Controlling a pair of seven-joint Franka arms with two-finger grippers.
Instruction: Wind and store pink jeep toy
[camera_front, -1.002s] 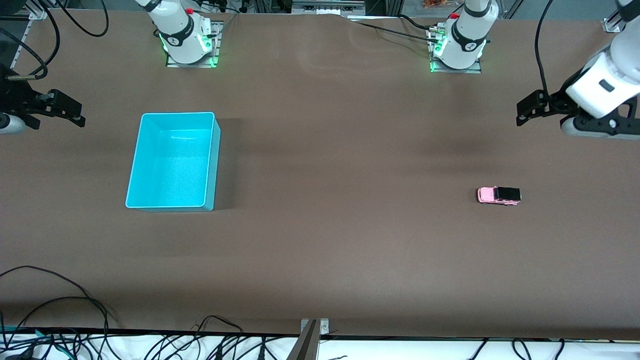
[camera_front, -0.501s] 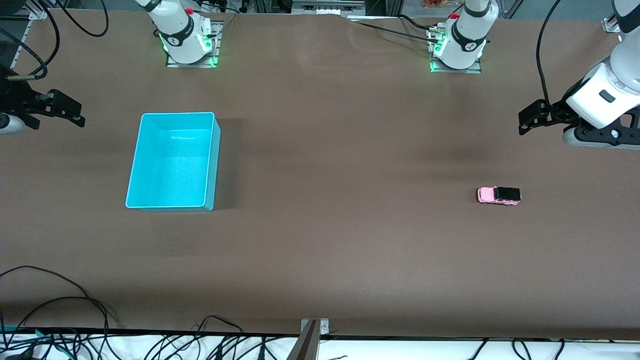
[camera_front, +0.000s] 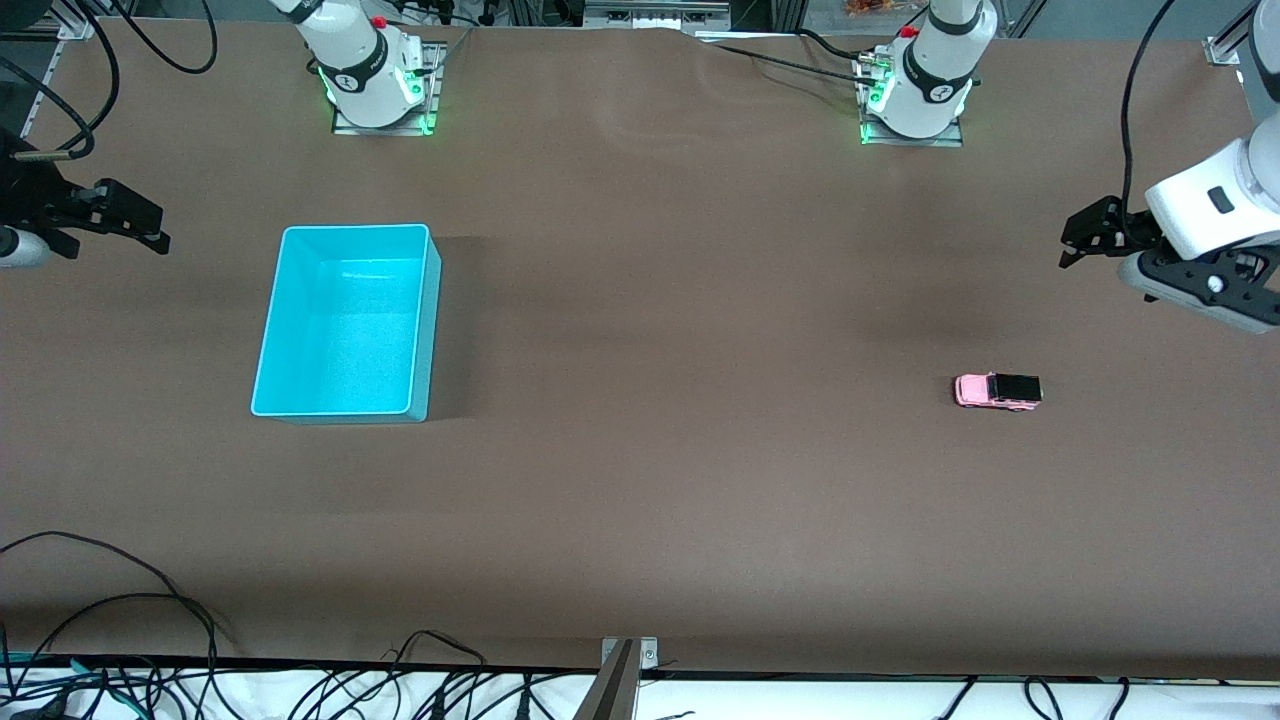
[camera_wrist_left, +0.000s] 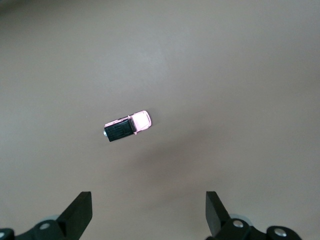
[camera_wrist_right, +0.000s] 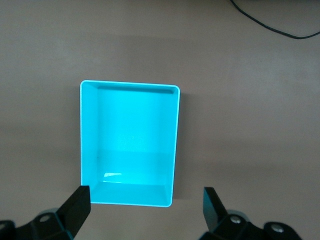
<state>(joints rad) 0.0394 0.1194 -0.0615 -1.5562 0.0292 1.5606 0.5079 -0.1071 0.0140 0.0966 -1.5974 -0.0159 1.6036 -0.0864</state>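
Note:
The pink jeep toy (camera_front: 998, 390) with its black roof stands on the brown table toward the left arm's end, and also shows in the left wrist view as the jeep (camera_wrist_left: 127, 126). My left gripper (camera_front: 1085, 233) hangs open in the air near that end of the table, apart from the jeep, and the left wrist view shows the gripper (camera_wrist_left: 148, 200) with nothing between its fingers. The turquoise bin (camera_front: 432, 330) sits empty toward the right arm's end. My right gripper (camera_front: 140, 222) waits open beside the bin, above the table. In the right wrist view the gripper (camera_wrist_right: 145, 190) looks down on the bin (camera_wrist_right: 130, 85).
The two arm bases (camera_front: 378, 80) (camera_front: 915, 95) stand along the table's edge farthest from the front camera. Loose cables (camera_front: 120, 600) lie at the near edge, by a metal bracket (camera_front: 625, 660).
The left gripper has drifted toward the left arm's end of the table and its wrist has turned. The jeep, the bin and the right arm have not moved.

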